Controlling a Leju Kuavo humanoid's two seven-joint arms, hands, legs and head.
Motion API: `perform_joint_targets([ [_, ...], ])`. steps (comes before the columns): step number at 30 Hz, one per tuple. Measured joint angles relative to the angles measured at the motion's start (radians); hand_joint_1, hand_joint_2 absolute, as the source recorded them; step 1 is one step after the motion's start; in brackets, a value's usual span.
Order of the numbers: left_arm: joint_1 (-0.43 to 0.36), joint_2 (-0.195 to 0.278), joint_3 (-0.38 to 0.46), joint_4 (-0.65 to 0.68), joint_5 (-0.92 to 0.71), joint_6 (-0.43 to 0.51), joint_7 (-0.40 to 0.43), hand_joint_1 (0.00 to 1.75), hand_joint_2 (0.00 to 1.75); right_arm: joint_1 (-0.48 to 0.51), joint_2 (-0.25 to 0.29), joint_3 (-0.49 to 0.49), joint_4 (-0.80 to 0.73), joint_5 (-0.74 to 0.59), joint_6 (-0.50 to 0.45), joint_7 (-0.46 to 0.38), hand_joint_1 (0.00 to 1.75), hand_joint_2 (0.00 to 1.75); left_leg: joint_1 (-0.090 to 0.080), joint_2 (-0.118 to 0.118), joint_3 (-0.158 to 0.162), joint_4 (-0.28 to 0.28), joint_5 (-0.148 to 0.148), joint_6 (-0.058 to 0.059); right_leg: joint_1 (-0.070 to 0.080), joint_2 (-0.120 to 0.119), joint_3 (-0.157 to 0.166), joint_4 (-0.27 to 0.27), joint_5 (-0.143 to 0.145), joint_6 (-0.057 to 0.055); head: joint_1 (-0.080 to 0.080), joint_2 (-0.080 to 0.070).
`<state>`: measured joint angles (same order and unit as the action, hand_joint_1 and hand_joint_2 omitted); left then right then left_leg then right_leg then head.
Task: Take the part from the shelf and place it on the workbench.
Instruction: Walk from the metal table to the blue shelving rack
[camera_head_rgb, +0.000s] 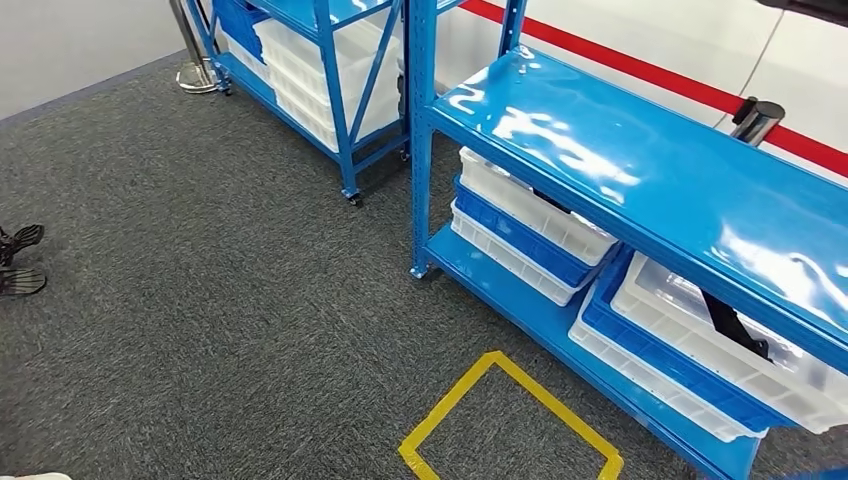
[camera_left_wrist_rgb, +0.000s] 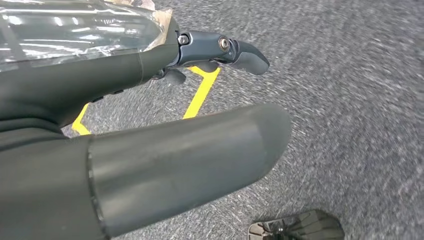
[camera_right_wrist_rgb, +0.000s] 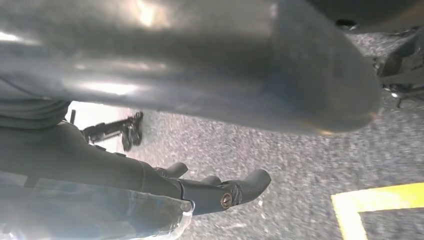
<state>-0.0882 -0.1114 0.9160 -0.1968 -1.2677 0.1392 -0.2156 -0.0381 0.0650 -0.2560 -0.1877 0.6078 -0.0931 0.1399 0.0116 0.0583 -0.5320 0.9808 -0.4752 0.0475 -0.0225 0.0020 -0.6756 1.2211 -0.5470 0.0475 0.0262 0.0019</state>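
On the grey carpet (camera_head_rgb: 200, 300), a yellow tape square (camera_head_rgb: 510, 425) fronts the blue shelf (camera_head_rgb: 640, 170); both hands hang empty, fingers apart.

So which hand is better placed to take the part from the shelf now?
Probably the right. The shelf and its white bin with the dark part lie to the right in the head view. The right hand and left hand both hang over the carpet, holding nothing.

Left hand (camera_left_wrist_rgb: 150, 125) hanging low, dark fingers (camera_left_wrist_rgb: 235, 50) apart, holding nothing; right hand (camera_right_wrist_rgb: 190, 100) likewise, fingers (camera_right_wrist_rgb: 240, 187) loose.
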Motion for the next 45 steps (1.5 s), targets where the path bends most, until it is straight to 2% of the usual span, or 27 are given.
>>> perform_joint_targets([
  [2, 0.0, -0.001, 0.0, 0.0, 0.001, 0.003, 0.0, 0.0, 0.0, -0.002, -0.002, 0.0, 0.0, 0.005, 0.0, -0.003, 0.0, 0.0, -0.002, 0.022, 0.004, 0.004, -0.006, -0.011, -0.005, -0.042, 0.086, -0.149, 0.048, 0.016, 0.001, 0.0],
  [3, 0.0, -0.001, 0.0, 0.0, 0.002, 0.004, 0.0, 0.0, 0.0, -0.004, -0.002, 0.0, 0.0, 0.008, 0.0, -0.005, 0.0, 0.0, -0.005, 0.032, 0.007, 0.006, -0.01, -0.018, -0.005, -0.058, 0.115, -0.2, 0.063, 0.014, 0.0, 0.0],
  [4, -0.001, 0.0, 0.0, 0.0, 0.002, 0.005, 0.0, 0.0, 0.0, -0.005, -0.002, 0.0, 0.0, 0.01, 0.0, -0.007, 0.0, 0.0, -0.007, 0.042, 0.011, 0.008, -0.014, -0.025, -0.003, -0.067, 0.128, -0.224, 0.07, 0.008, -0.001, 0.0],
  [7, -0.006, 0.0, 0.0, 0.0, 0.003, 0.007, -0.001, 0.0, 0.0, -0.004, -0.003, 0.0, 0.0, 0.014, 0.0, -0.009, 0.0, 0.0, 0.0, 0.058, 0.022, 0.01, -0.023, -0.043, -0.002, -0.041, 0.125, -0.227, 0.072, -0.014, -0.005, 0.0],
  [9, -0.009, 0.0, 0.0, 0.0, 0.003, 0.007, -0.002, 0.0, 0.0, -0.004, -0.004, 0.0, 0.0, 0.014, 0.0, -0.009, 0.0, 0.0, 0.007, 0.016, 0.006, 0.057, -0.062, -0.053, -0.007, -0.023, 0.129, -0.228, 0.076, -0.03, -0.006, 0.0],
  [11, -0.007, -0.001, 0.0, 0.0, 0.002, 0.006, -0.002, 0.0, 0.0, -0.006, -0.004, 0.0, 0.0, 0.014, 0.0, -0.009, 0.0, 0.0, 0.009, -0.039, -0.052, 0.185, -0.135, -0.055, -0.004, -0.002, 0.13, -0.228, 0.08, -0.04, -0.008, 0.0],
  [12, -0.005, -0.001, 0.0, 0.0, 0.002, 0.005, -0.002, 0.0, 0.0, -0.006, -0.004, 0.0, 0.0, 0.014, 0.0, -0.008, 0.0, 0.0, 0.009, -0.051, -0.085, 0.253, -0.163, -0.054, -0.001, 0.01, 0.128, -0.228, 0.081, -0.042, -0.008, 0.0],
  [13, -0.004, -0.001, 0.0, 0.0, 0.001, 0.005, -0.002, 0.0, 0.0, -0.006, -0.003, 0.0, 0.0, 0.014, 0.0, -0.008, 0.0, 0.0, 0.009, -0.057, -0.109, 0.296, -0.172, -0.052, 0.002, 0.025, 0.128, -0.228, 0.081, -0.043, -0.008, 0.0],
  [14, -0.004, -0.001, 0.0, 0.0, 0.001, 0.004, -0.002, 0.0, 0.0, -0.005, -0.003, 0.0, 0.0, 0.014, 0.0, -0.007, 0.0, 0.0, 0.009, -0.059, -0.114, 0.299, -0.157, -0.049, 0.005, 0.039, 0.128, -0.227, 0.082, -0.044, -0.008, 0.0],
  [15, -0.004, -0.001, 0.0, 0.0, 0.001, 0.003, -0.002, 0.0, 0.0, -0.004, -0.003, 0.0, 0.0, 0.014, 0.0, -0.005, 0.0, 0.0, 0.009, -0.064, -0.101, 0.263, -0.125, -0.046, 0.006, 0.053, 0.13, -0.227, 0.082, -0.044, -0.008, 0.0],
  [17, -0.005, -0.001, 0.0, 0.0, 0.002, 0.002, -0.002, 0.0, 0.0, -0.005, -0.002, 0.0, 0.0, 0.014, -0.001, -0.004, 0.0, 0.0, 0.009, -0.097, -0.042, 0.13, -0.051, -0.036, 0.008, 0.078, 0.132, -0.225, 0.082, -0.043, -0.008, 0.0],
  [18, -0.005, 0.0, 0.0, 0.0, 0.002, 0.002, -0.002, 0.0, 0.0, -0.006, -0.002, 0.0, 0.0, 0.015, -0.002, -0.004, 0.0, 0.0, 0.009, -0.115, -0.019, 0.077, -0.03, -0.033, 0.01, 0.09, 0.132, -0.224, 0.082, -0.041, -0.008, 0.0],
  [20, -0.006, -0.001, 0.0, 0.0, 0.002, 0.001, -0.002, 0.0, 0.0, -0.007, 0.0, 0.0, 0.0, 0.018, -0.004, -0.004, 0.0, 0.0, 0.005, -0.131, -0.001, 0.031, -0.02, -0.029, 0.012, 0.108, 0.123, -0.224, 0.085, -0.031, -0.008, 0.0],
  [22, -0.008, -0.003, 0.0, 0.0, 0.002, 0.001, -0.002, 0.0, 0.0, -0.004, -0.001, 0.0, 0.0, 0.021, -0.007, -0.004, 0.0, 0.0, 0.001, -0.109, 0.0, 0.024, -0.014, -0.021, 0.01, 0.12, 0.11, -0.223, 0.089, -0.019, -0.008, 0.0],
  [24, -0.011, -0.006, 0.0, 0.0, 0.002, 0.0, -0.003, 0.0, 0.0, -0.002, -0.001, 0.0, 0.0, 0.023, -0.008, -0.005, 0.0, 0.0, 0.001, -0.086, 0.001, 0.012, -0.004, -0.006, 0.011, 0.083, 0.087, -0.188, 0.069, -0.015, -0.006, 0.0],
  [26, -0.011, -0.007, 0.0, 0.0, 0.003, -0.001, -0.004, 0.0, 0.0, -0.005, -0.001, 0.0, 0.0, 0.027, -0.009, -0.008, 0.0, 0.0, 0.0, -0.058, 0.0, 0.006, -0.001, 0.003, 0.011, 0.029, 0.033, -0.078, 0.011, -0.02, -0.001, 0.0],
  [28, -0.01, -0.007, 0.0, 0.0, 0.003, -0.001, -0.004, 0.0, 0.0, -0.006, 0.0, 0.0, 0.0, 0.03, -0.009, -0.011, 0.0, 0.0, -0.001, -0.027, -0.002, 0.007, -0.001, 0.004, 0.007, 0.013, -0.023, 0.04, -0.036, -0.017, 0.001, 0.0],
  [29, -0.009, -0.007, 0.0, 0.0, 0.003, -0.002, -0.004, 0.0, 0.0, -0.005, -0.001, 0.0, 0.0, 0.03, -0.009, -0.012, 0.0, 0.0, -0.001, -0.013, -0.003, 0.007, -0.002, 0.003, 0.005, 0.01, -0.03, 0.059, -0.039, -0.009, 0.001, 0.0],
  [30, -0.009, -0.007, 0.0, 0.0, 0.003, -0.002, -0.003, 0.0, 0.0, -0.004, -0.002, 0.0, 0.0, 0.03, -0.009, -0.012, 0.0, 0.0, 0.0, 0.0, -0.003, 0.008, -0.002, 0.002, 0.002, 0.005, -0.015, 0.039, -0.028, 0.002, 0.001, 0.0],
  [31, -0.01, -0.008, 0.0, 0.0, 0.003, -0.002, -0.003, 0.0, 0.0, -0.003, -0.003, 0.0, 0.0, 0.031, -0.009, -0.012, 0.0, 0.0, 0.001, 0.012, -0.002, 0.008, -0.004, -0.001, -0.002, -0.007, 0.019, -0.019, -0.005, 0.014, 0.001, 0.0],
  [33, -0.01, -0.008, 0.0, 0.0, 0.003, -0.002, -0.002, 0.0, 0.0, -0.005, -0.003, 0.0, 0.0, 0.032, -0.01, -0.012, 0.0, 0.0, -0.002, 0.032, 0.002, 0.012, -0.01, -0.011, -0.006, -0.058, 0.099, -0.158, 0.038, 0.027, 0.002, 0.0],
  [35, -0.012, -0.007, 0.0, 0.0, 0.003, -0.002, -0.002, 0.0, 0.0, -0.007, -0.002, 0.0, 0.0, 0.032, -0.01, -0.012, 0.0, 0.0, -0.008, 0.051, 0.01, 0.016, -0.018, -0.024, -0.003, -0.085, 0.131, -0.218, 0.056, 0.016, -0.002, 0.0],
  [38, -0.017, -0.007, 0.0, 0.0, 0.003, -0.002, -0.001, 0.0, 0.0, -0.006, -0.002, 0.0, 0.0, 0.032, -0.01, -0.012, 0.0, 0.0, -0.002, 0.073, 0.021, 0.018, -0.028, -0.041, -0.004, -0.053, 0.132, -0.22, 0.06, -0.011, -0.008, 0.0],
  [40, -0.019, -0.007, 0.0, 0.0, 0.003, -0.002, -0.001, 0.0, 0.0, -0.007, -0.003, 0.0, 0.001, 0.032, -0.01, -0.012, 0.0, 0.0, 0.006, 0.028, 0.008, 0.055, -0.06, -0.051, -0.009, -0.034, 0.137, -0.222, 0.065, -0.024, -0.009, 0.0],
  [42, -0.016, -0.007, 0.0, 0.0, 0.003, -0.002, 0.0, 0.0, 0.0, -0.007, -0.003, 0.0, 0.001, 0.032, -0.01, -0.011, 0.0, 0.0, 0.008, -0.037, -0.046, 0.175, -0.132, -0.054, -0.007, -0.011, 0.134, -0.222, 0.068, -0.033, -0.011, 0.0],
  [44, -0.012, -0.008, 0.0, 0.0, 0.002, -0.002, 0.001, 0.0, 0.0, -0.007, -0.002, 0.0, 0.001, 0.032, -0.01, -0.011, 0.0, 0.0, 0.008, -0.058, -0.107, 0.297, -0.178, -0.052, -0.001, 0.017, 0.133, -0.221, 0.069, -0.036, -0.012, 0.0],
  [45, -0.012, -0.008, 0.0, 0.0, 0.003, -0.002, 0.001, 0.0, 0.0, -0.006, -0.002, 0.0, 0.001, 0.032, -0.01, -0.01, 0.0, 0.0, 0.008, -0.059, -0.117, 0.309, -0.168, -0.049, 0.001, 0.031, 0.134, -0.221, 0.069, -0.036, -0.012, 0.0],
])
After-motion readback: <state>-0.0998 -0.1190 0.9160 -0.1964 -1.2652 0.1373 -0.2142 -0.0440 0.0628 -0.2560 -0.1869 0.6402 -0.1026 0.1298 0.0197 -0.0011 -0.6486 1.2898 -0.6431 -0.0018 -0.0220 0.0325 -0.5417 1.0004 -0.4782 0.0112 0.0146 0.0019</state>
